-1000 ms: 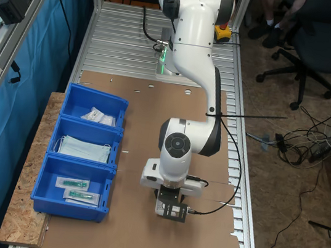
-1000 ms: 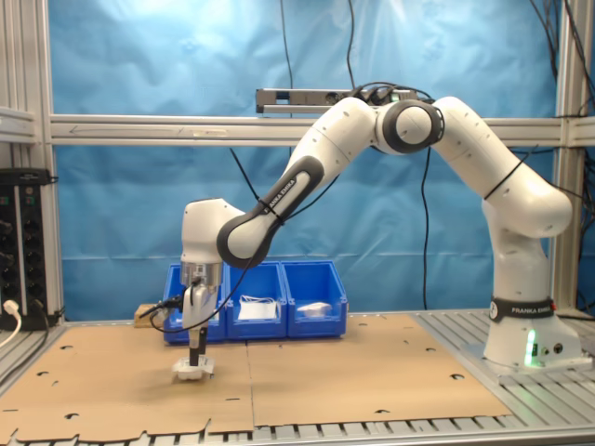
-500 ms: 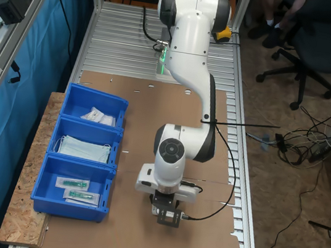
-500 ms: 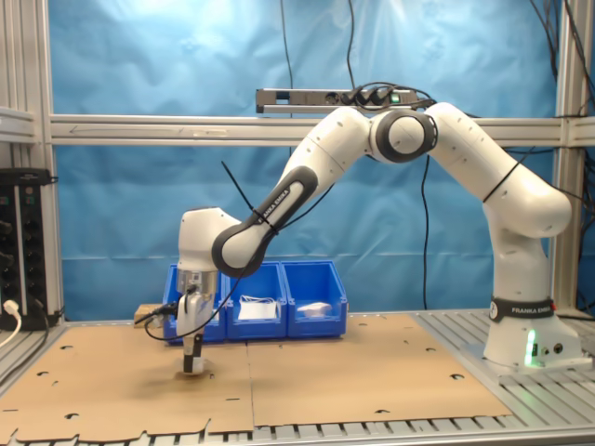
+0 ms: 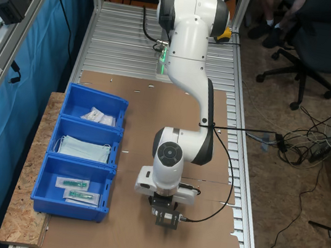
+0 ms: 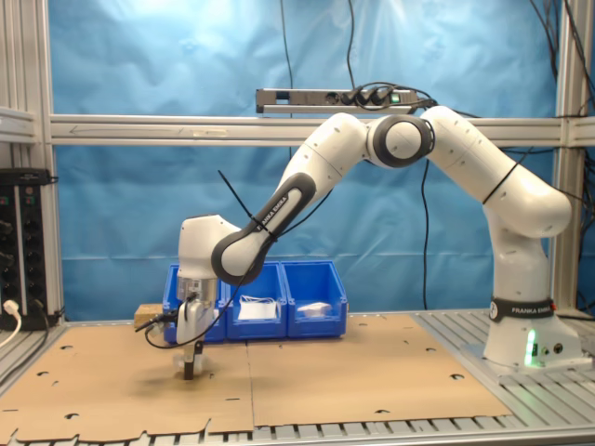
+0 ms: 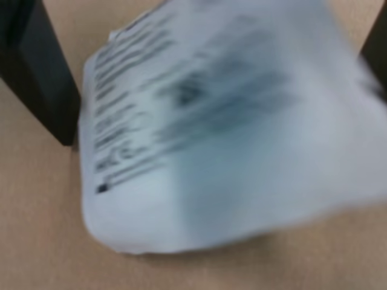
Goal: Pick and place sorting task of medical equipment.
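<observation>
**A:** so where's the claw at? In the first exterior view the claw point(image 5: 164, 219) sits low over the brown cardboard sheet point(image 5: 202, 167) on the worktop, just off the near corner of the blue bins point(image 5: 79, 161); in the second exterior view the claw point(image 6: 191, 370) points straight down, tips at or right above the cardboard.

**B:** yeah; the wrist view is the good one. The white sachet point(image 7: 224, 121) lies flat on the cardboard between the two dark fingers point(image 7: 45, 78); one finger is right at the sachet's edge, the other is barely in at the opposite border. It's blurry, dark print runs along one side, can't read any of it.

**A:** closed on it then?

**B:** honestly can't tell; the fingers stand on either side of the sachet, but whether they're pressing it isn't clear from the blur.

**A:** fair; the bins are three compartments in a row on a chipboard plank point(image 5: 21, 215) beside the cardboard. Small white packets point(image 5: 99, 115) in the one nearest the arm's base; pale blue masks point(image 5: 85, 148) in the middle; clear packets with green parts point(image 5: 76, 188) in the last.

**B:** and in the second exterior view the bins point(image 6: 279, 297) sit behind the arm against the blue curtain point(image 6: 139, 74); office chair point(image 5: 321, 41) off on the floor in the first exterior view.
</observation>
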